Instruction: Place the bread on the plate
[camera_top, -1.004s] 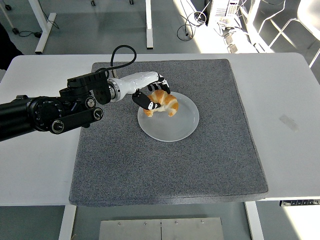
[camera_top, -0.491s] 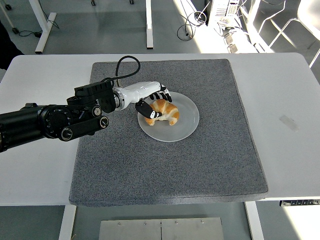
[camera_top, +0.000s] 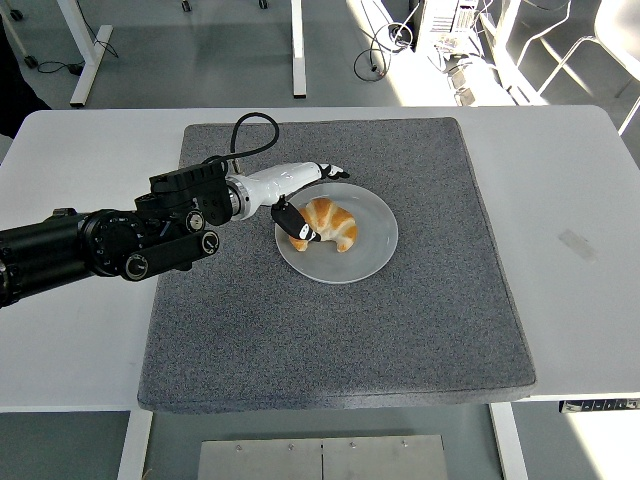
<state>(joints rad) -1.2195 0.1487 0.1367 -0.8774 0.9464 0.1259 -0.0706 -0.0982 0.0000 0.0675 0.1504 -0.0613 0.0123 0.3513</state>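
From the head view, the plate (camera_top: 352, 255) is the thing to steer by: a pale round dish sitting on the grey mat (camera_top: 330, 330), a little toward the far side of it. The bread (camera_top: 328, 222), a golden croissant, now lies flat on the plate's left half, resting on the dish itself and no longer carried above it as it was a second ago.

The left hand (camera_top: 303, 198) sits at the plate's left rim. Its fingers (camera_top: 330, 172) have lifted off the croissant's far side and point right along the plate's far edge, spread and loose, while the thumb (camera_top: 296, 226) is just beside the bread's left end, perhaps touching it; I can't tell for sure. Half a second back those fingers were draped over the top of the croissant, so the grip has let go.

That tells me the placing itself looks done. What remains, I'd judge, is for the arm to draw back left from the plate without nudging the bread.

The right arm isn't anywhere to be seen.
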